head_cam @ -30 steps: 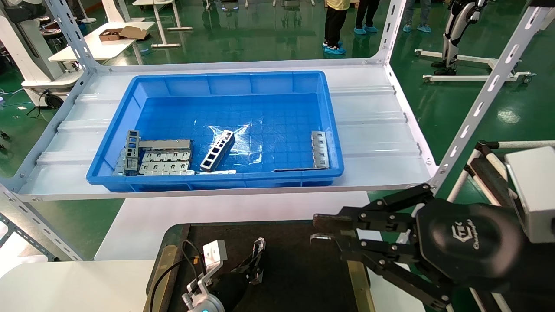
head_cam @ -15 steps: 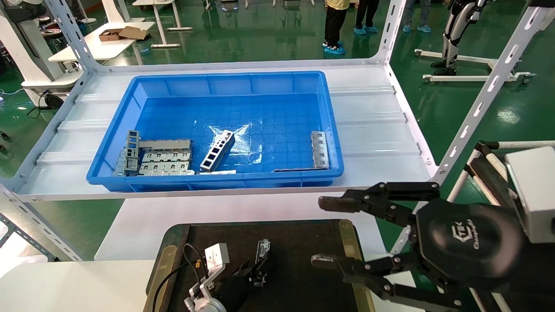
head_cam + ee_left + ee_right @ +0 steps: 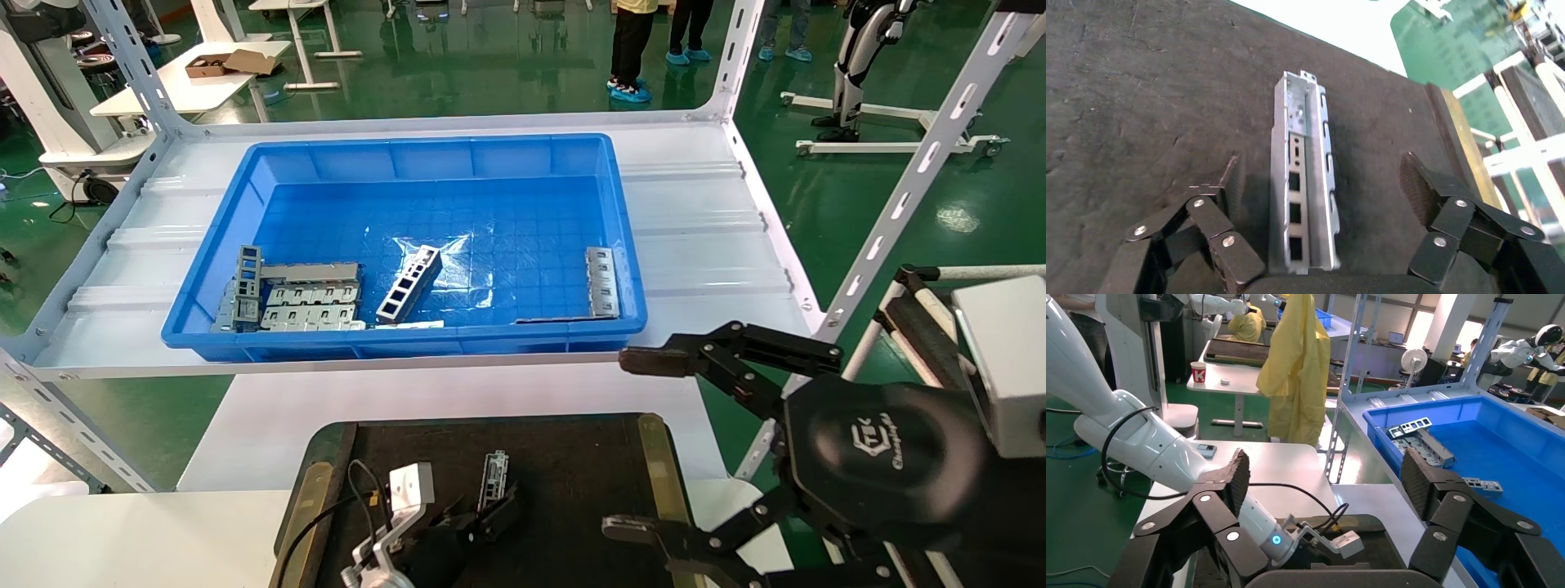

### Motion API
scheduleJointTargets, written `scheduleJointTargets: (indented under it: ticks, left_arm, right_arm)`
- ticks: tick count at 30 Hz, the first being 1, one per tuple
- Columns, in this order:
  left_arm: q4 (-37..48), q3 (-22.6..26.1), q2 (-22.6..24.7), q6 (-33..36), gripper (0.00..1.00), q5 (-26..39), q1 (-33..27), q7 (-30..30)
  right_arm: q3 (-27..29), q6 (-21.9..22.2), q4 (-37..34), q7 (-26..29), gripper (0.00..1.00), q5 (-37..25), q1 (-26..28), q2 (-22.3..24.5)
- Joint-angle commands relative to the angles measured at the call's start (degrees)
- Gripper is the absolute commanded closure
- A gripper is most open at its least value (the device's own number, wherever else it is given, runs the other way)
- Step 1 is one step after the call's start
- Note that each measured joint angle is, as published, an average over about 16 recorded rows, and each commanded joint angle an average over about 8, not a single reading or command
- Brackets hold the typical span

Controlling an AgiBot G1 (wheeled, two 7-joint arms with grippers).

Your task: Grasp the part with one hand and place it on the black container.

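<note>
The part (image 3: 493, 475), a slim silver channel bar, lies flat on the black container (image 3: 572, 465), near its middle. In the left wrist view the part (image 3: 1303, 177) lies lengthwise between my open left fingers (image 3: 1229, 184), touching neither. My left gripper (image 3: 482, 513) is open, low at the container's near edge, with its white box (image 3: 409, 488) beside it. My right gripper (image 3: 637, 445) is wide open and empty above the container's right brass strip (image 3: 658, 465). In the right wrist view the right gripper (image 3: 1324, 474) frames the left arm (image 3: 1150, 447).
A blue bin (image 3: 409, 155) stands on the white shelf behind the container. It holds a ladder-like bar (image 3: 409, 284), flat slotted plates (image 3: 310, 306) at its left and another metal piece (image 3: 603, 282) at its right. Slanted rack posts (image 3: 899, 204) rise on the right.
My left gripper has let go of the part and drawn back toward me; the part now lies on the container. My right gripper has gone from shut to wide open.
</note>
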Motion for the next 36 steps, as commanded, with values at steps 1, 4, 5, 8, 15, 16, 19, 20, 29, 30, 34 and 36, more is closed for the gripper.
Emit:
scheduleJointTargets:
  ticks: [1, 4, 5, 8, 15, 16, 19, 20, 29, 30, 34, 36]
  left_arm:
    - [-0.73, -0.60, -0.82, 1.44, 0.00, 0.55, 0.45, 0.96]
    - [-1.59, -2.04, -2.92, 5.32, 0.00, 0.60, 1.14, 2.72]
    - [-1.81, -2.54, -3.68, 6.79, 0.00, 0.53, 1.33, 3.34]
    - [-2.17, -3.95, -6.04, 11.68, 0.00, 0.00, 1.68, 5.11]
    - [-1.89, -6.15, -11.39, 23.59, 0.00, -1.64, 1.59, 8.78]
    - [-1.83, -6.33, -12.13, 25.19, 0.00, -1.79, 1.53, 9.31]
    - [-1.80, -6.80, -14.36, 29.85, 0.00, -2.34, 1.36, 10.63]
    - [-1.80, -6.94, -15.11, 31.37, 0.00, -2.56, 1.30, 10.95]
    - [-3.04, -8.14, -22.54, 42.92, 0.00, -4.29, 1.10, 12.93]
    - [-3.25, -8.31, -23.36, 43.94, 0.00, -4.47, 1.10, 13.18]
    - [-3.92, -9.05, -26.30, 47.72, 0.00, -5.21, 0.80, 14.12]
    - [-4.25, -9.36, -27.62, 49.57, 0.00, -5.48, 0.50, 14.63]
  right_arm:
    - [-0.01, 0.00, 0.00, 0.00, 0.00, 0.00, 0.00, 0.00]
    - [-0.02, 0.01, 0.00, -0.01, 0.00, 0.01, 0.00, 0.01]
    - [-0.02, 0.01, 0.00, -0.01, 0.00, 0.01, 0.00, 0.01]
    - [-0.03, 0.01, 0.00, -0.01, 0.00, 0.02, 0.01, 0.01]
    - [-0.05, 0.02, 0.00, -0.02, 0.00, 0.03, 0.01, 0.02]
    - [-0.05, 0.02, 0.00, -0.03, 0.00, 0.04, 0.01, 0.02]
    - [-0.06, 0.03, 0.00, -0.03, 0.00, 0.04, 0.01, 0.03]
    - [-0.06, 0.03, 0.00, -0.03, 0.00, 0.04, 0.01, 0.03]
    - [-0.09, 0.04, 0.00, -0.05, 0.00, 0.06, 0.02, 0.04]
    - [-0.09, 0.04, 0.00, -0.05, 0.00, 0.06, 0.02, 0.04]
    - [-0.11, 0.05, 0.00, -0.05, 0.00, 0.07, 0.02, 0.04]
    - [-0.11, 0.05, 0.00, -0.06, 0.00, 0.08, 0.03, 0.05]
